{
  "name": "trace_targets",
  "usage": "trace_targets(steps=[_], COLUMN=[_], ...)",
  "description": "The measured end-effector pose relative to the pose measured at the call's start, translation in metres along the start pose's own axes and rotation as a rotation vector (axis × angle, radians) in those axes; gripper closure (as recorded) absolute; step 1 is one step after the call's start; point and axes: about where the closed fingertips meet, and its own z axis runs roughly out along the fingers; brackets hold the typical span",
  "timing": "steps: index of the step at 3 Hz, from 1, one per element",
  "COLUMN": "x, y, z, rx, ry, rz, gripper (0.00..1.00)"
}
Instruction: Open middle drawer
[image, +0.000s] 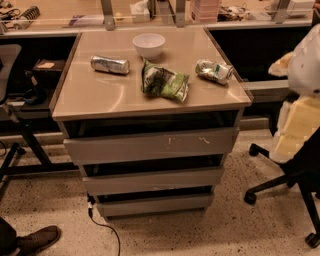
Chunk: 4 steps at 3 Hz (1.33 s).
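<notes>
- Here, we see the gripper (296, 131) as a pale shape at 3 o'clock, at the frame's edge and well apart from the cabinet (75, 95); we cannot tell how open it is or whether it holds anything.
- The middle drawer (152, 180) is at 6 o'clock, between the scratched top front (150, 145) and the narrow bottom front (155, 204), with a dark gap above it.
- On the cabinet, toward 12 o'clock, are a bowl (149, 45), two cans (110, 64) and a green bag (165, 82).
</notes>
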Motion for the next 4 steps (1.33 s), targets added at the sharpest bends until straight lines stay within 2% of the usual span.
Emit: trace_targets(steps=[1,2,3,4], x=[0.0,-0.005,0.007,0.007], y=[0.037,0.075,0.099,0.099], z=[0.062,0.141,0.161,0.161], rx=[-0.081,-0.177,-0.223,-0.224], ry=[-0.033,-0.055,-0.022,-0.022], rz=[0.047,0.054,0.055,0.055], gripper=[0.0,0.0,0.0,0.0])
